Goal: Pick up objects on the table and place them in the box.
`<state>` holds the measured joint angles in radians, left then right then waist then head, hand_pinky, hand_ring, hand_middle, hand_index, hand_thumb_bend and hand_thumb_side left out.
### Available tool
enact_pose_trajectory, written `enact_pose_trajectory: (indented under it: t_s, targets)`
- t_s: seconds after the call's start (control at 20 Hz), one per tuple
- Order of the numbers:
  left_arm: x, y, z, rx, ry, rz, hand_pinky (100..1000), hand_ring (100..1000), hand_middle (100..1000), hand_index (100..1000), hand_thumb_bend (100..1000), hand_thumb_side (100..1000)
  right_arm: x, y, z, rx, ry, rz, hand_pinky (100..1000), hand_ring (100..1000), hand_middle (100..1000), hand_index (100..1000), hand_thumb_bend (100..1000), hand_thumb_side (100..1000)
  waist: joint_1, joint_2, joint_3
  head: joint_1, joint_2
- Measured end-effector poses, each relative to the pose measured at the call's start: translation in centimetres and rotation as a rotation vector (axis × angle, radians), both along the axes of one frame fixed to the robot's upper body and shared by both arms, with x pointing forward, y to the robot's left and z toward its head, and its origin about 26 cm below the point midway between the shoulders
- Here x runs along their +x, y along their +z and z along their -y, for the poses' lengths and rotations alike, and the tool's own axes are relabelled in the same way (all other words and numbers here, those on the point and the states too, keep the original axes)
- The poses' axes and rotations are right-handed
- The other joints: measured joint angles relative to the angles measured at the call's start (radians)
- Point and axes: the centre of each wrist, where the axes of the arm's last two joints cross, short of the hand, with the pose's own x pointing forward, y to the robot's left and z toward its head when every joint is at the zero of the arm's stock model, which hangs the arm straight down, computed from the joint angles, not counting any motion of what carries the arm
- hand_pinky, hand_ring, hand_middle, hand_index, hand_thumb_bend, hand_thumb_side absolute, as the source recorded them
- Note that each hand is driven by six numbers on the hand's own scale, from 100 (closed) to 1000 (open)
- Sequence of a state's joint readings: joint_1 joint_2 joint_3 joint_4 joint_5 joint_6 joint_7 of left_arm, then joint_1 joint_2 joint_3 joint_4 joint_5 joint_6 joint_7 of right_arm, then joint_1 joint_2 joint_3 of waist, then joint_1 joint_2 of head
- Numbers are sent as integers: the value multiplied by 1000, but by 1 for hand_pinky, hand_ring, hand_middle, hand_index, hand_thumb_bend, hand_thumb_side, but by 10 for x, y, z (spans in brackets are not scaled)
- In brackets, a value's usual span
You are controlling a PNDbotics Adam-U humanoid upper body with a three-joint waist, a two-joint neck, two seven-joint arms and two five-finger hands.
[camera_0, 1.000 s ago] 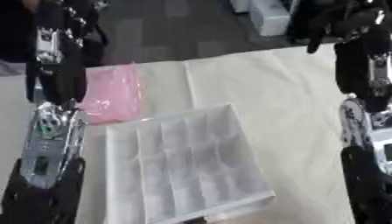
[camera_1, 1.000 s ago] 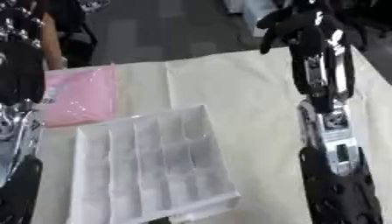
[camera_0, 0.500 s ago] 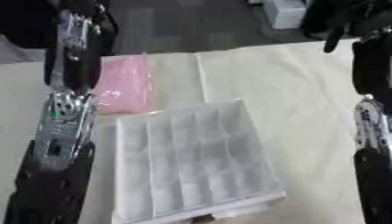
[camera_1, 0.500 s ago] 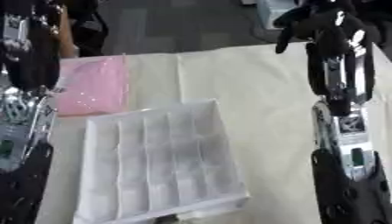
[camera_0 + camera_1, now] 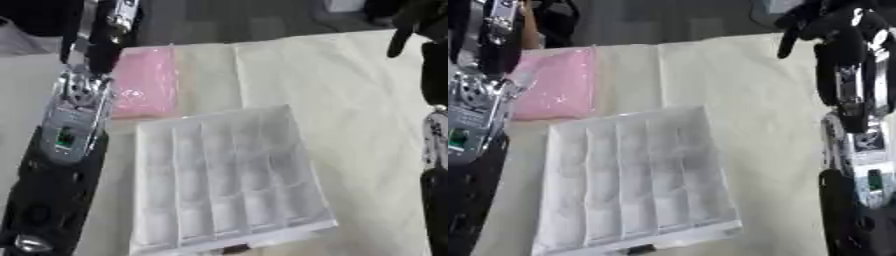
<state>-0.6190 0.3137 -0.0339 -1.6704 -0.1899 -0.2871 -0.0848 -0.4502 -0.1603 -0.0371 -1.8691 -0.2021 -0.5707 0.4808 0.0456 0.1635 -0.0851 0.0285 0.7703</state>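
A divided box (image 5: 229, 177) is set on the desk (image 5: 350, 90), nearer than both raised hands. A flat packet (image 5: 144, 85) is laid behind the box, just right of the left hand (image 5: 105, 25). The right hand (image 5: 820, 25) is held over the desk's far right.

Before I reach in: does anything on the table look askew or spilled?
Nothing spilled. The box lies slightly askew on the table, its compartments apparently empty. The pink bag lies flat beyond it, partly behind the left arm.
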Motion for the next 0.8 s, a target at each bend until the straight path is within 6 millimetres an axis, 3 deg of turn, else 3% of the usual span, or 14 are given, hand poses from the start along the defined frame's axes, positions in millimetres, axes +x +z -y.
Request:
enact_pose_trajectory:
  t_s: [0.1, 0.15, 0.3, 0.35, 0.55, 0.8]
  targets:
    - [6, 10, -9, 158, 34, 12, 831, 848, 908, 952, 100, 666, 0, 3, 1, -10, 1, 10, 331, 596, 799, 590, 100, 626, 7, 15, -3, 3, 0]
    - [9, 15, -13, 230, 53, 14, 808, 829, 887, 920, 100, 590, 1, 3, 1, -15, 0, 11, 328, 595, 799, 589, 100, 624, 10, 20, -4, 3, 0]
    - [19, 30, -27, 419, 95, 22, 811, 842, 894, 924, 100, 601, 0, 4, 3, -27, -1, 11, 328, 595, 799, 589, 100, 623, 17, 29, -5, 3, 0]
    - [22, 34, -32, 473, 103, 27, 815, 859, 903, 943, 100, 539, 0, 4, 3, -29, -1, 11, 328, 595, 799, 589, 100, 623, 19, 31, -5, 3, 0]
    - [39, 50, -54, 711, 126, 18, 829, 884, 933, 981, 152, 525, 0, 5, 3, -31, -3, 9, 328, 595, 799, 589, 100, 623, 22, 32, -5, 3, 0]
    - [55, 63, -77, 897, 190, -33, 815, 871, 918, 970, 133, 547, 0, 5, 6, -36, -11, 9, 328, 595, 800, 587, 100, 622, 32, 32, 0, 3, 0]
